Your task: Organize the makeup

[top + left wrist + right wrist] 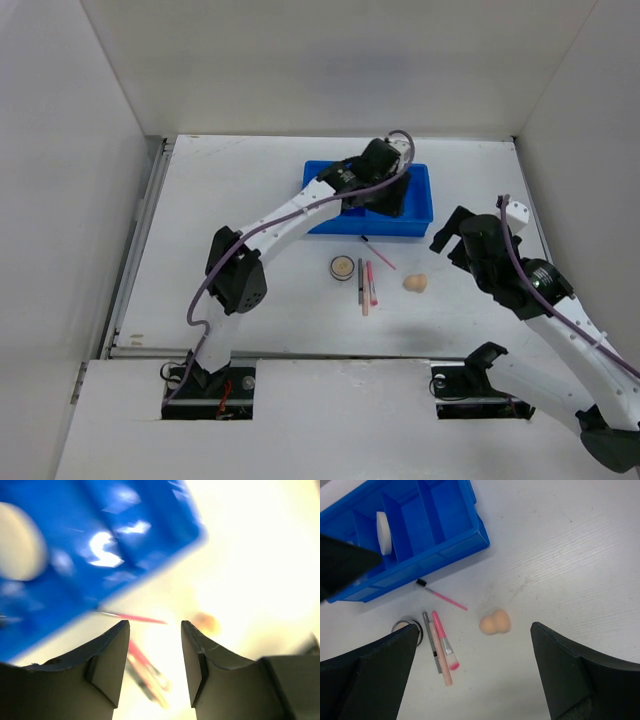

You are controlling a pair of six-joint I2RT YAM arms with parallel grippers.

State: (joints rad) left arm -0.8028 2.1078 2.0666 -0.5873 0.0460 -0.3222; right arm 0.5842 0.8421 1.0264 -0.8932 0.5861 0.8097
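Note:
The blue divided tray (420, 200) holds a cream round puff (384, 532) standing on edge in one compartment. My left gripper (385, 198) hovers over the tray, open and empty (155, 630); its view is blurred. On the table in front of the tray lie a round beige compact (342, 267), a thin pink wand (380, 253), a dark pencil, a pink brush and a peach pencil side by side (366, 286), and the peach sponge (416, 284). My right gripper (450, 235) is wide open and empty above the sponge (495, 623). The clear tube and black cylinder are out of view.
White walls enclose the table on three sides. A raised ledge runs along the near edge by the arm bases (330, 355). The left arm (285, 220) reaches diagonally over the table's middle to the tray.

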